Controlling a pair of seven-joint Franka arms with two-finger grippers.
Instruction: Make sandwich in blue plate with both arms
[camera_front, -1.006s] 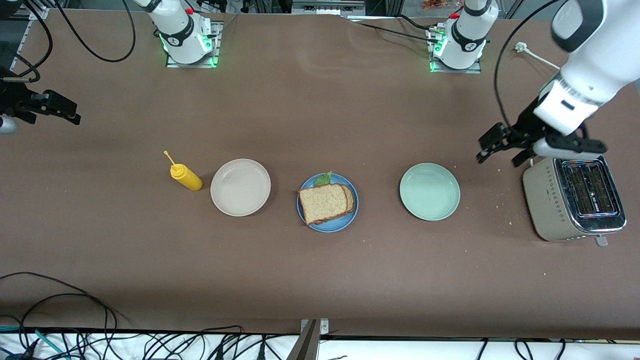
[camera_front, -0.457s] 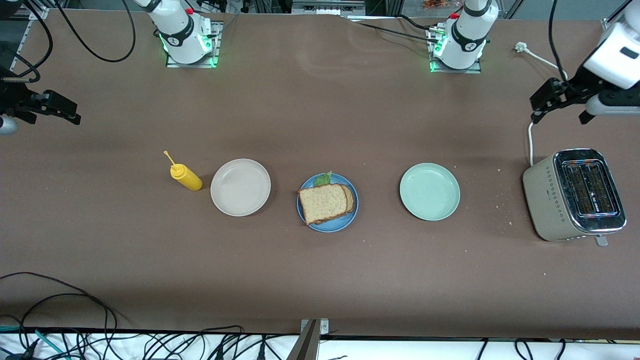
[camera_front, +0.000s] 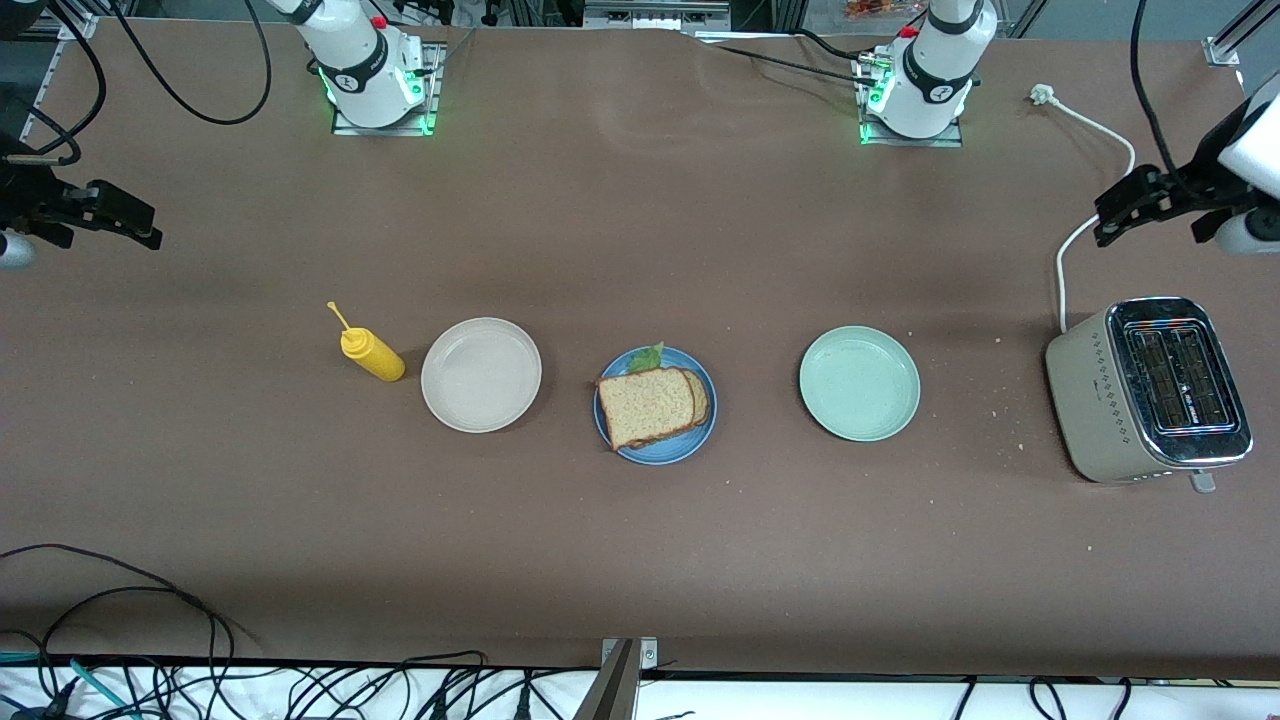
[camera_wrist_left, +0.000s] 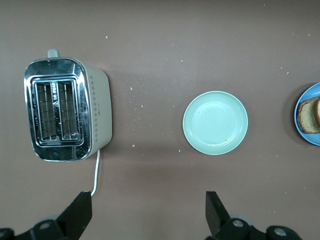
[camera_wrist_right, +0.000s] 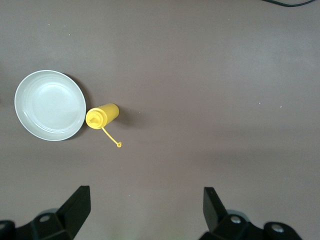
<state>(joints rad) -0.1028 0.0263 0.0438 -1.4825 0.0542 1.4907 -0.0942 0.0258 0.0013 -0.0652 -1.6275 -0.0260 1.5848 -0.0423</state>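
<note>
The sandwich (camera_front: 652, 406), two brown bread slices with a green lettuce leaf peeking out, lies on the blue plate (camera_front: 654, 450) at the table's middle. A part of it shows at the edge of the left wrist view (camera_wrist_left: 309, 115). My left gripper (camera_front: 1125, 215) is open and empty, raised over the table at the left arm's end, above the toaster's white cord. In its wrist view (camera_wrist_left: 148, 210) the fingers stand wide apart. My right gripper (camera_front: 135, 225) is open and empty, raised at the right arm's end; its wrist view (camera_wrist_right: 147, 202) shows bare table between the fingers.
A cream plate (camera_front: 481, 374) and a yellow squeeze bottle (camera_front: 370, 352) lie toward the right arm's end. A mint-green plate (camera_front: 859, 383) and a silver toaster (camera_front: 1148, 390) with its white cord (camera_front: 1075, 235) stand toward the left arm's end. Crumbs lie near the toaster.
My left gripper has risen from beside the toaster and drawn back toward the table's edge at the left arm's end. The right arm has not moved.
</note>
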